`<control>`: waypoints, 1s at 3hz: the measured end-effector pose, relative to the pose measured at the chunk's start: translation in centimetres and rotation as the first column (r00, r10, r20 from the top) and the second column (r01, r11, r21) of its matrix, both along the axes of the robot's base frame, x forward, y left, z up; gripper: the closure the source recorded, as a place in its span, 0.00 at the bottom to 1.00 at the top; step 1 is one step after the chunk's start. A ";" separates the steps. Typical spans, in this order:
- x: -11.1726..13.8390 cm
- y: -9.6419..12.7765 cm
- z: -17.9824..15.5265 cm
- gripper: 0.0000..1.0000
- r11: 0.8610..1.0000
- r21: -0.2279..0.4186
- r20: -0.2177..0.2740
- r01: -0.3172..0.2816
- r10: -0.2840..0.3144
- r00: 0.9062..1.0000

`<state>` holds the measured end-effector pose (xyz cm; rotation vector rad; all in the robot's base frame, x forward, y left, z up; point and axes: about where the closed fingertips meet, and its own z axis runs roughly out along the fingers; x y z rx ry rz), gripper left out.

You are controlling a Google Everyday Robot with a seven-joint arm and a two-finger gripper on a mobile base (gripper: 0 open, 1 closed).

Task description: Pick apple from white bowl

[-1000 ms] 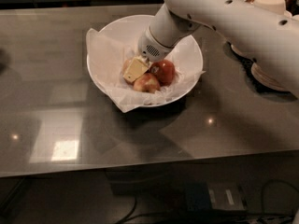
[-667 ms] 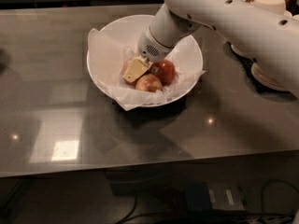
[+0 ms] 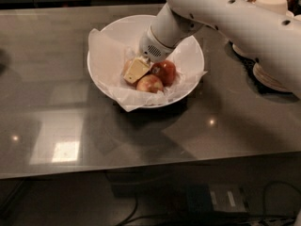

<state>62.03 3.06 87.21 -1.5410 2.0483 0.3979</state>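
Nearest, under the front edge of the table, a power strip and dark cables lie in shadow. The table top is dark, glossy grey and carries a bright square reflection at its near left. Towards the middle stands the white bowl, lined with crumpled white paper whose corners hang over the near rim and the left rim. Three apples sit together in the bowl. At the front is a pale yellow-pink apple. Just behind it and to the right, touching it, is a glossy red apple. To the left, the apple shows only as a dull brownish sliver, mostly hidden behind the gripper. The gripper is down inside the bowl, its pale yellow tip lying against the apples and over that brownish one. I cannot tell whether it is open or closed, or whether it grips anything. The white arm slants up from it to the right, crossing the bowl's far rim. Farther right, partly behind the arm, are stacked pale dishes. A white cup stands at the far right corner.
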 end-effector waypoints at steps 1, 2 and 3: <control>-0.7 0.0 2.4 1.00 0.995 0.084 0.011 -0.059 0.058 0.998; -1.9 -0.2 7.4 1.00 0.971 0.192 0.075 -0.140 0.128 0.989; -2.8 -0.7 11.1 1.00 0.942 0.269 0.133 -0.199 0.168 0.977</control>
